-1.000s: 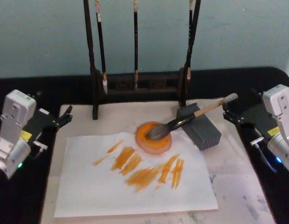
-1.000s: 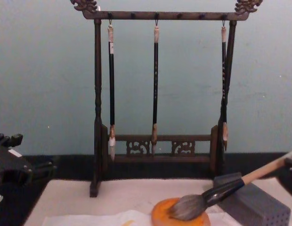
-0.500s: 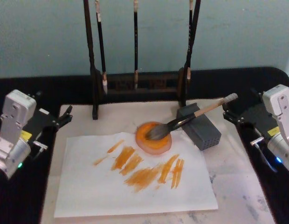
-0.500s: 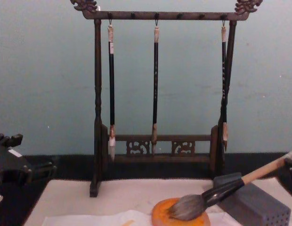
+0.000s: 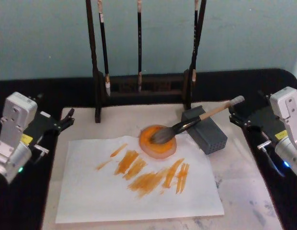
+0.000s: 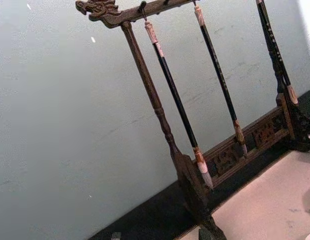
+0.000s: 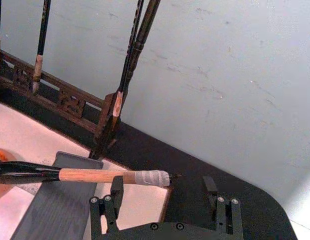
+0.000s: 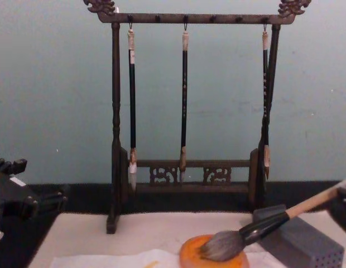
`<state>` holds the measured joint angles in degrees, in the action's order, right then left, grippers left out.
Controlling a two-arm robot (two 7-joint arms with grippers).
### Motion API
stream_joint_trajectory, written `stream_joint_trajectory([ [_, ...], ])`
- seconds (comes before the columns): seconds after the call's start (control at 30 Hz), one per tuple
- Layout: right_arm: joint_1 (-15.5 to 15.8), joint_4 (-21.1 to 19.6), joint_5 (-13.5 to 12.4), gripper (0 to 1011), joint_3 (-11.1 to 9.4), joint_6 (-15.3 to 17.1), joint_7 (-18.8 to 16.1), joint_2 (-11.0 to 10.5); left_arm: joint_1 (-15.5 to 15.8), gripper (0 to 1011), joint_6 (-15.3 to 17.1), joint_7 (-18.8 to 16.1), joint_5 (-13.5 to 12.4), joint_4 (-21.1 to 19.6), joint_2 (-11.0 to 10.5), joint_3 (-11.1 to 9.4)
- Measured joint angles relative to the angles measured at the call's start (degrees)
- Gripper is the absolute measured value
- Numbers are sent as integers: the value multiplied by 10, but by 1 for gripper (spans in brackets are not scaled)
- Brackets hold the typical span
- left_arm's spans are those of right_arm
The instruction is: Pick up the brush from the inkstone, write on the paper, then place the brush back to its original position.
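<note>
The brush [image 5: 198,119] lies with its grey bristles on the orange inkstone [image 5: 152,148] and its pale handle propped on a grey block [image 5: 210,136]; in the chest view the brush [image 8: 266,222] slopes down onto the inkstone [image 8: 188,258]. The paper [image 5: 139,194] lies in front of the inkstone and carries several orange strokes. My right gripper [image 5: 234,118] stands open at the table's right edge, near the handle's whitish end. The right wrist view shows that gripper [image 7: 163,191] with the brush [image 7: 100,175] end just ahead of it, untouched. My left gripper [image 5: 68,119] rests open at the table's left.
A dark wooden rack [image 5: 139,86] with three thin hanging brushes [image 8: 184,100] stands at the back of the cream mat [image 5: 256,191]. The perforated grey block [image 8: 307,245] sits right of the inkstone. A black tabletop [image 5: 52,91] surrounds the mat, with a teal wall behind.
</note>
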<state>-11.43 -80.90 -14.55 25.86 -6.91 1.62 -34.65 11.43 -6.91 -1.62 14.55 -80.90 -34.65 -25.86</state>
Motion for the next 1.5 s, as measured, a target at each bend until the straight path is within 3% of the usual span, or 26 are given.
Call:
stream_joint_trajectory([
  [0.27,1,0,0,1000,-2,0,-2,1,0,1001,0,0,0,0,0,0],
  [0.43,6,0,-26,1000,-17,6,-23,10,0,1001,0,0,0,0,0,0],
  [0.67,24,-12,-104,1000,-52,31,-68,27,0,1001,0,0,0,0,0,0],
  [0.83,40,-18,-211,1000,-94,85,-115,55,0,1001,0,0,0,0,0,0],
  [1.1,46,-11,-310,1000,-139,142,-142,97,0,1001,0,0,0,0,0,0],
  [1.17,46,-6,-353,1000,-153,163,-145,114,0,1001,0,0,0,0,0,0],
  [1.5,38,17,-440,1000,-170,192,-141,150,0,1001,0,0,0,0,0,0],
])
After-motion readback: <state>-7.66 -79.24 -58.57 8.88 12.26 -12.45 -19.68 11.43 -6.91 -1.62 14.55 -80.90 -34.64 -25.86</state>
